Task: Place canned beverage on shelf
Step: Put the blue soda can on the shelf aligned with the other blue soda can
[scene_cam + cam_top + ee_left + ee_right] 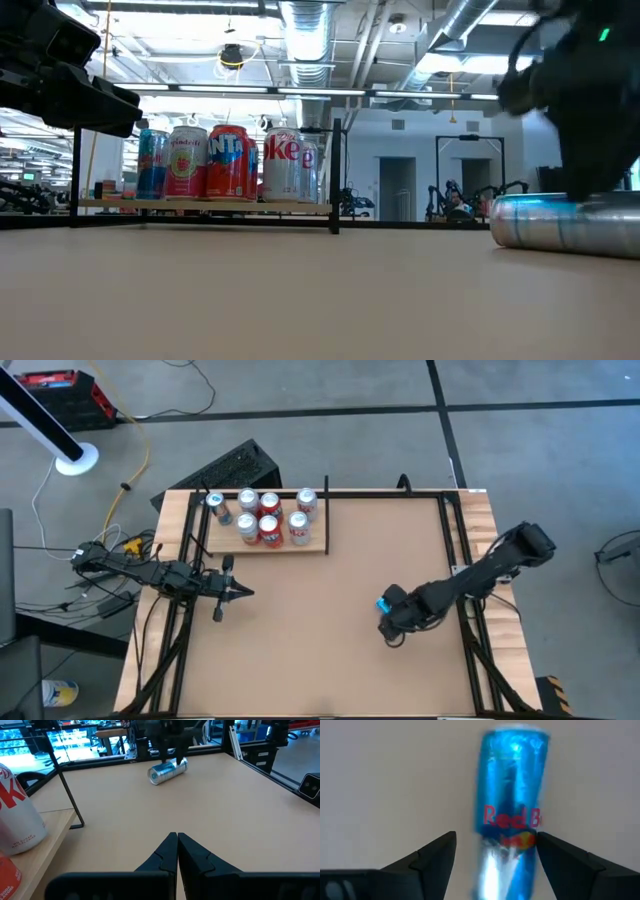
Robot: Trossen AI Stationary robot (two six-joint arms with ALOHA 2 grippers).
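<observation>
A slim blue and silver can (510,815) lies on its side on the brown table, right of the middle; it also shows in the high view (383,604), the low view (565,222) and the left wrist view (167,770). My right gripper (496,847) is open just above it, pointing down, one finger on each side of the can's body. The shelf (300,547), a pale-wood panel with black rods, stands at the far left and holds several upright cans (268,515). My left gripper (245,594) is shut and empty, hovering near the shelf's front edge. My right gripper straddles the lying can's body from above, fingers across it. One fingertip (442,851) stands clear of the can. The other fingertip (551,851) is right at the can's side (532,827); I cannot tell whether it touches. The can lies on the table.
The shelf's black corner post (67,790) stands close to my left gripper. Black frame rails (455,540) run along the table's right side. Bare tabletop (330,650) lies between the two arms and toward the near edge.
</observation>
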